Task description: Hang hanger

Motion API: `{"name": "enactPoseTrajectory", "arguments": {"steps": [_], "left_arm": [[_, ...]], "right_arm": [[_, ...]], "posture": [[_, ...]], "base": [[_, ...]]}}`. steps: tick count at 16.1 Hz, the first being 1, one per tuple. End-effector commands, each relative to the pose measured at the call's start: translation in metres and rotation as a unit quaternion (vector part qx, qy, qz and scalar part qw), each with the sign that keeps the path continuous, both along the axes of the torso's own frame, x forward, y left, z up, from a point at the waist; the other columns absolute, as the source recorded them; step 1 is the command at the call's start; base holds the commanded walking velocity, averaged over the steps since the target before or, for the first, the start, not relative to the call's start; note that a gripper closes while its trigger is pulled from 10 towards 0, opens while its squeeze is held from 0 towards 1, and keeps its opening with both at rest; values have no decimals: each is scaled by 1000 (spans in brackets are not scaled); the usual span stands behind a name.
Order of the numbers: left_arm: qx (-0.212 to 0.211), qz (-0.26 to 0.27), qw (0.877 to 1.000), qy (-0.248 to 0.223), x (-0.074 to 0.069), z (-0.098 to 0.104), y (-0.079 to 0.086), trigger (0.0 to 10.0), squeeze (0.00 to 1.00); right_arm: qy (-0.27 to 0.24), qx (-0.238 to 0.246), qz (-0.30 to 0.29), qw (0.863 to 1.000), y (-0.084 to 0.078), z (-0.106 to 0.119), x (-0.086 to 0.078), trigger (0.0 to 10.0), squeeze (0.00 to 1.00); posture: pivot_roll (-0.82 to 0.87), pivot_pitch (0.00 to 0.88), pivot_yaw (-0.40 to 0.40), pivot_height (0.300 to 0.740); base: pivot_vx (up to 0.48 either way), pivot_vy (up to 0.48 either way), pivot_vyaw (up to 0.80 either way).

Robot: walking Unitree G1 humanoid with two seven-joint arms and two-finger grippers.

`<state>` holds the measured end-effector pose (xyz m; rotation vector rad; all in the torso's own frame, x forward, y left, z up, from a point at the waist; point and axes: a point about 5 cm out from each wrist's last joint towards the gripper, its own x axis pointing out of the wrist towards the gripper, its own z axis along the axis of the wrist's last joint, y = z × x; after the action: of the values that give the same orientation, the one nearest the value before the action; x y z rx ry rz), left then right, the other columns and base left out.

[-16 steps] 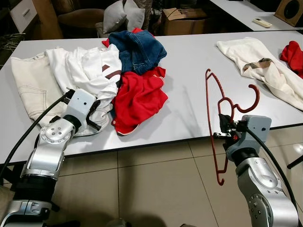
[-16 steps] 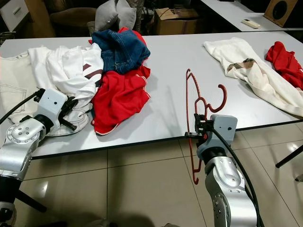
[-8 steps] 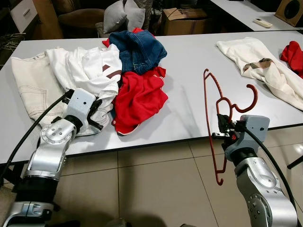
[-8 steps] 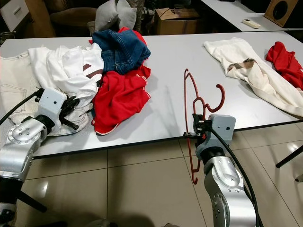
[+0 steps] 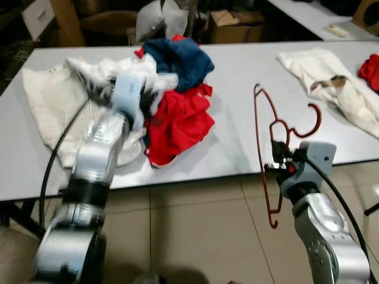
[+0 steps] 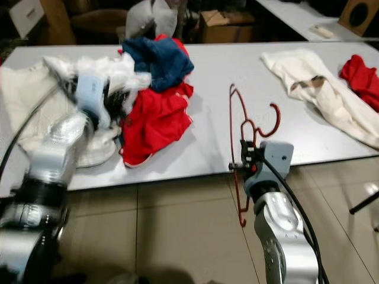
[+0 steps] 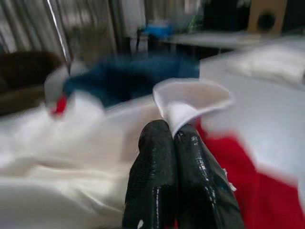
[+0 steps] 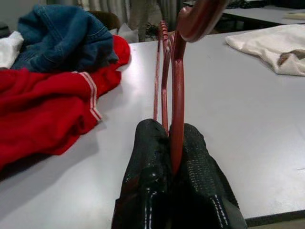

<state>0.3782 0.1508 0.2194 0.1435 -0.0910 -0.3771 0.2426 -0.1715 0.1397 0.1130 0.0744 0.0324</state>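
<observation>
Left pincer (image 7: 172, 138) rose, pinching white garment (image 7: 190, 100).

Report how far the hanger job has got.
Done: the right hand is shut on the red hanger, held upright at the table edge. In hand: the left hand pinches white cloth in the clothes pile. Left: no garment is on the hanger, and it hangs nowhere yet.

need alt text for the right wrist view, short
The right gripper, shut on a red hanger, holds it upright over a grey table. A red garment and blue jeans lie to one side, a cream garment further off.
</observation>
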Motion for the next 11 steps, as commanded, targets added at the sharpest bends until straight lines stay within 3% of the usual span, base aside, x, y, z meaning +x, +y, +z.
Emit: {"name": "enactPoseTrajectory", "arguments": {"steps": [1,3,4,5,7,9,10,11], "left_arm": [[-20,-9,999,-31,6,21,-5,0,0],[-47,-18,995,-82,11,55,-15,0,0],[-51,-23,995,-86,10,58,-19,0,0],[-23,-41,995,-87,6,52,-26,0,0],[21,-72,996,-50,-4,20,-35,0,0],[87,-109,990,-1,-24,-18,-44,0,0],[144,-178,972,55,-46,-51,-53,0,0],[161,-191,966,64,-51,-57,-55,0,0]], "right_arm": [[-6,-8,-11,1000,-5,2,1,10000,0],[-9,-10,-23,1000,-10,2,0,10000,0],[-9,-10,-25,1000,-11,2,-1,10000,0],[-8,-11,-28,1000,-11,1,-2,10000,0],[-7,-11,-29,1000,-10,1,-4,10000,0],[-5,-11,-29,1000,-11,0,-5,10000,0],[-2,-12,-26,1000,-11,-1,-5,10000,0],[-1,-13,-25,1000,-11,-2,-5,10000,0]], "posture": [[-4,0,10,740],[-7,0,18,740],[-7,0,19,740],[-9,0,21,740],[-13,2,22,740],[-10,6,16,740],[-5,7,7,740],[-5,7,7,740]], "base": [[0,0,0],[0,0,0],[0,0,0],[0,0,0],[0,0,0],[0,0,0],[0,0,0],[0,0,0]]}}
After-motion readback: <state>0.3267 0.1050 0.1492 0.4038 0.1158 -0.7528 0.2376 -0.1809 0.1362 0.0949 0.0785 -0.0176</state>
